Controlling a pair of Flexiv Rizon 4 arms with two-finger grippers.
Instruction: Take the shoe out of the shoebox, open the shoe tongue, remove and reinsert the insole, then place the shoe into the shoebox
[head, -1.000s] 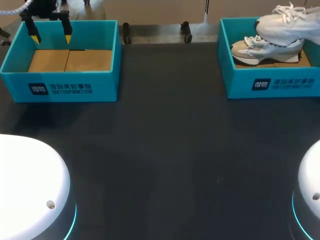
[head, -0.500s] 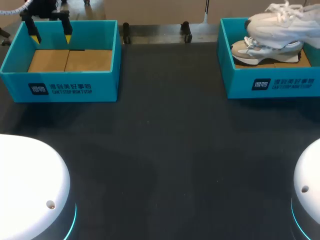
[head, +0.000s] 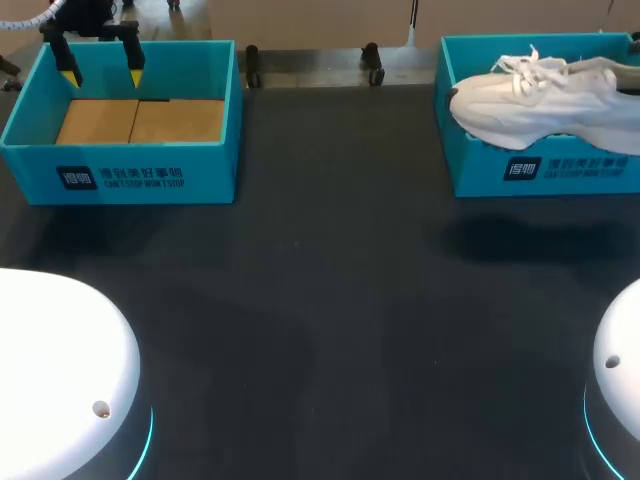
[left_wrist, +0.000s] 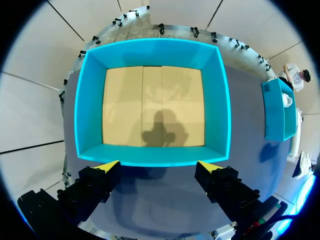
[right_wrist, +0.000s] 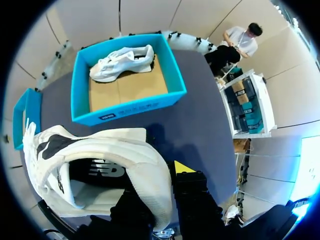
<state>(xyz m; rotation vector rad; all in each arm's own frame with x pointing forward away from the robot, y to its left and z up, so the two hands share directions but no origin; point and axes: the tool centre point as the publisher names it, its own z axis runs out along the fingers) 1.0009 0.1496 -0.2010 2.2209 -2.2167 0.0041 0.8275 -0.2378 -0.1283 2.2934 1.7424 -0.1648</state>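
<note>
A white sneaker (head: 545, 100) hangs in the air over the front wall of the right teal shoebox (head: 570, 172), toe pointing left. In the right wrist view my right gripper (right_wrist: 160, 182) is shut on the sneaker's (right_wrist: 100, 160) heel collar; one yellow fingertip (right_wrist: 182, 167) shows outside it, the other finger is hidden inside the shoe. A second white sneaker (right_wrist: 122, 60) lies in that shoebox (right_wrist: 131, 107) below. My left gripper (head: 102, 72) stands open over the far wall of the left teal shoebox (head: 120, 175), nothing between its fingers.
The left shoebox (left_wrist: 152, 107) holds nothing but its cardboard floor. Dark tabletop (head: 330, 300) stretches between and in front of the two boxes. Two white arm bases (head: 60, 370) sit at the near corners.
My right gripper has carried the sneaker up out of the right box, then leftward and toward the front, so it now covers the shoe left inside. The left arm has not moved.
</note>
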